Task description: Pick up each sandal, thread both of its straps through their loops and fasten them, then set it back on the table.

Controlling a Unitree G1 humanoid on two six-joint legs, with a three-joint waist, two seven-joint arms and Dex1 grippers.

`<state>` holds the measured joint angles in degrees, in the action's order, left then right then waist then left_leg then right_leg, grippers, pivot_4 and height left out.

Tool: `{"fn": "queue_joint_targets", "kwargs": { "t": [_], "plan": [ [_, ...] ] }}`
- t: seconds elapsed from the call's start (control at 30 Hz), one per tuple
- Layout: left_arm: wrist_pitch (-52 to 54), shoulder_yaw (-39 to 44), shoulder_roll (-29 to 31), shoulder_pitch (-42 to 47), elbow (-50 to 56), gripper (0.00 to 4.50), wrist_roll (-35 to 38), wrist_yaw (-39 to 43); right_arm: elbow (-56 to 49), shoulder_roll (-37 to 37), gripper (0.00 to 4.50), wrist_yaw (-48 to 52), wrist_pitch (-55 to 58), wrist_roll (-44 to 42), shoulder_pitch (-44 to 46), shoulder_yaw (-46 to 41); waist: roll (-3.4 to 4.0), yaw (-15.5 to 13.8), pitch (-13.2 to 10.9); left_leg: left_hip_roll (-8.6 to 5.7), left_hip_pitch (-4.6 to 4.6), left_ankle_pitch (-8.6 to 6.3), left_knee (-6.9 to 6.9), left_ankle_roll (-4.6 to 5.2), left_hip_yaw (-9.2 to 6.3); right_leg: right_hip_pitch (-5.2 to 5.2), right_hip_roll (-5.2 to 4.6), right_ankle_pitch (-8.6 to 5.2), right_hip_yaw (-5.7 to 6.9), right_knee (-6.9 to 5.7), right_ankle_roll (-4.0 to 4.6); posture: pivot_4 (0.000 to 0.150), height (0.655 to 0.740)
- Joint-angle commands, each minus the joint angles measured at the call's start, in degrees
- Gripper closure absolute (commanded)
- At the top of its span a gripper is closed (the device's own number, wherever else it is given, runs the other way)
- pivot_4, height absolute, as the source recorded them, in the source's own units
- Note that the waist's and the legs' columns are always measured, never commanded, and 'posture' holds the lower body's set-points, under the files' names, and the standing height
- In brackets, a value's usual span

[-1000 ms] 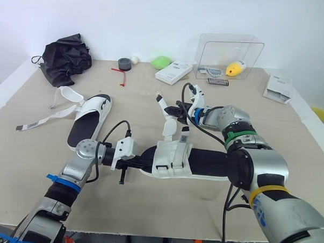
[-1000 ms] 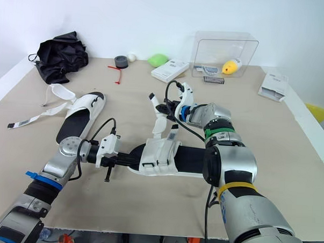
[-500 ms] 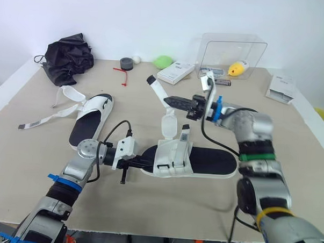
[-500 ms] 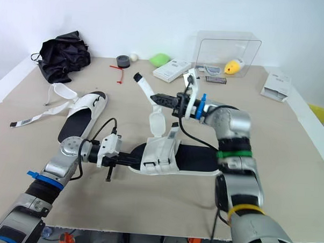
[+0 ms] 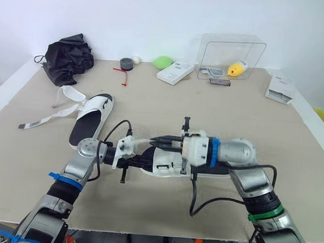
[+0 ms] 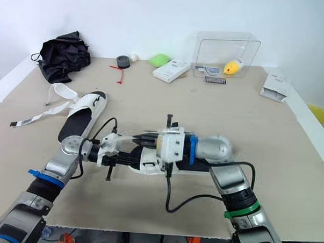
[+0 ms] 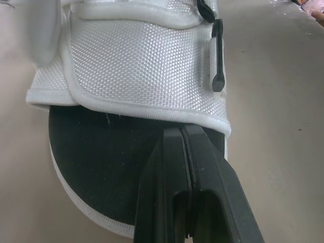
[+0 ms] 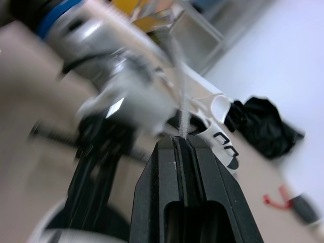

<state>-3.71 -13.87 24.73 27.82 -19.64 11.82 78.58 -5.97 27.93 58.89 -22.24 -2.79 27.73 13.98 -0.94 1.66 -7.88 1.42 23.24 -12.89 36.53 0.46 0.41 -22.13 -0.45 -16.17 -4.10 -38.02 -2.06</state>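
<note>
While the near sandal [image 5: 163, 160] lies on the table [image 5: 232, 111] toward its front edge, the left gripper [image 7: 185, 132] sits clenched against its black toe end, possibly pinching it; the right gripper [image 8: 181, 143] is clamped on a thin white strap [image 8: 183, 115]. A second sandal [image 5: 90, 121] lies unfastened at left.

both hands crowd the near sandal [image 5: 168, 164]: the left hand [image 7: 183, 129], fingers pressed together, lies at its left end, and the right hand [image 8: 178, 139], pinching a strap [image 8: 181, 119], reaches over it from the right, blocking the way in from above. a cable [image 5: 193, 195] loops over the desk's [image 5: 147, 207] front strip. the second sandal [image 5: 91, 122] and its spread straps take the left side. mid desk lies bare up to the far row: bag [image 5: 68, 58], tape [image 5: 125, 63], white box [image 5: 175, 73], clear box [image 5: 232, 54]. the right side is open as far as the booklet [image 5: 280, 88].
</note>
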Motion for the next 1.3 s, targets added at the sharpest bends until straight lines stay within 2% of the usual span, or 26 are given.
{"fn": "queue_joint_targets", "kwargs": {
  "t": [0.03, 0.33, 0.57, 0.73, 0.83, 0.87, 0.93, 1.03, 1.1, 1.13, 1.17, 1.27, 1.3],
  "plan": [
    [1.5, -4.8, 0.5, -3.1, -4.3, 4.50, -4.1, 1.0, 2.9, 1.0, 4.46, -2.2, -18.0, 2.2, 1.7, -1.5, -0.03, 0.0, 0.0, 0.01, -0.03, 0.00, 0.00, 0.00, -0.01, 0.03, 0.01, 0.01, 0.00, 0.00, 0.02, 0.150, 0.7400],
    [1.3, -4.8, 0.5, -3.0, -4.4, 4.50, -4.3, 1.3, 10.9, 6.4, 4.46, -6.0, -40.8, 9.1, 0.0, 0.6, -0.03, -0.1, 0.0, 0.04, -0.11, -0.01, -0.01, 0.00, 0.01, 0.11, 0.01, 0.07, -0.02, 0.00, 0.28, 0.150, 0.7400],
    [1.5, -4.8, 0.6, -2.7, -4.2, 4.50, -4.2, 1.7, 14.2, 9.8, 4.46, -8.8, -44.2, 12.3, -0.4, 3.2, -0.04, -0.2, 0.0, 0.05, -0.22, -0.01, -0.01, 0.00, 0.03, 0.22, -0.01, 0.07, -0.06, 0.00, 0.30, 0.150, 0.7400],
    [2.2, -4.6, 0.5, -1.5, -4.0, 4.50, -3.7, 1.8, 12.7, 11.9, 2.60, -7.9, -37.9, 10.9, 0.3, 5.5, -0.04, -0.2, 0.0, 0.05, -0.35, -0.01, -0.01, 0.00, 0.04, 0.31, -0.01, 0.06, -0.08, -0.01, 0.33, 0.150, 0.7400],
    [2.5, -4.8, 0.7, -1.0, -3.6, 4.50, -3.7, 2.3, 10.7, 13.4, 1.06, -6.9, -35.1, 10.0, 0.5, 6.6, -0.05, -0.2, 0.0, 0.06, -0.52, -0.01, -0.01, 0.00, 0.05, 0.47, 0.00, 0.07, -0.10, -0.01, 0.35, 0.150, 0.7400],
    [2.4, -5.0, 1.0, -0.6, -3.4, 4.50, -3.8, 2.9, 9.6, 14.5, 0.73, -5.8, -34.2, 9.3, 0.5, 7.2, -0.06, -0.2, 0.0, 0.06, -0.60, -0.01, -0.01, 0.00, 0.05, 0.57, 0.00, 0.07, -0.11, -0.01, 0.36, 0.150, 0.7400],
    [2.3, -5.4, 1.6, 0.3, -3.3, 4.50, -4.2, 3.6, 6.8, 16.0, 0.73, -4.7, -30.5, 6.4, 0.5, 7.0, -0.09, -0.2, -0.1, 0.06, -0.70, -0.01, -0.01, 0.00, 0.05, 0.68, -0.01, 0.04, -0.10, -0.01, 0.36, 0.150, 0.7400],
    [2.5, -5.6, 2.0, 1.7, -3.2, 4.50, -4.4, 3.3, 0.4, 18.9, 0.73, -2.5, -14.2, -3.1, 1.3, 4.3, -0.09, -0.2, -0.1, 0.08, -0.71, -0.01, -0.03, 0.00, 0.05, 0.68, 0.01, 0.03, -0.10, -0.01, 0.39, 0.150, 0.7400],
    [2.2, -6.0, 2.1, 2.0, -3.0, 4.50, -4.7, 3.1, -8.9, 25.6, 0.73, -1.4, 8.8, -20.8, 1.8, 0.0, 0.07, -0.3, -0.3, 0.11, -0.71, -0.01, -0.03, 0.00, 0.02, 0.69, 0.01, 0.03, -0.09, -0.01, 0.41, 0.150, 0.7400],
    [2.0, -6.2, 2.2, 2.1, -2.9, 4.50, -4.8, 3.1, -12.2, 27.7, 0.73, -1.2, 16.4, -26.8, 2.0, -1.6, 0.10, -0.4, -0.3, 0.11, -0.67, -0.01, -0.01, 0.00, -0.01, 0.68, -0.06, 0.03, -0.06, -0.03, 0.41, 0.150, 0.7400],
    [2.0, -6.4, 2.2, 2.1, -2.9, 4.50, -4.9, 3.1, -15.7, 31.4, 0.73, -2.6, 26.9, -37.3, 2.1, -3.6, 0.09, -0.4, -0.3, 0.10, -0.66, -0.01, -0.02, 0.00, -0.01, 0.68, -0.11, 0.03, -0.06, -0.02, 0.41, 0.150, 0.7400],
    [1.9, -7.2, 2.1, 2.0, -2.6, 4.50, -5.1, 2.9, -22.9, 41.8, 0.73, -4.0, 49.1, -63.3, 0.1, -9.5, -0.02, -0.4, -0.3, 0.09, -0.66, -0.04, -0.09, -0.02, -0.21, 0.77, -0.44, -0.05, 0.15, 0.00, 0.55, 0.150, 0.7400],
    [1.9, -7.3, 2.1, 2.0, -2.5, 4.50, -5.2, 2.8, -24.5, 44.7, 0.73, -4.4, 54.2, -69.0, -0.8, -11.1, -0.02, -0.4, -0.3, 0.10, -0.68, -0.08, -0.10, -0.03, -0.31, 0.82, -0.45, -0.10, 0.27, 0.00, 0.65, 0.150, 0.7400]
  ]
}}
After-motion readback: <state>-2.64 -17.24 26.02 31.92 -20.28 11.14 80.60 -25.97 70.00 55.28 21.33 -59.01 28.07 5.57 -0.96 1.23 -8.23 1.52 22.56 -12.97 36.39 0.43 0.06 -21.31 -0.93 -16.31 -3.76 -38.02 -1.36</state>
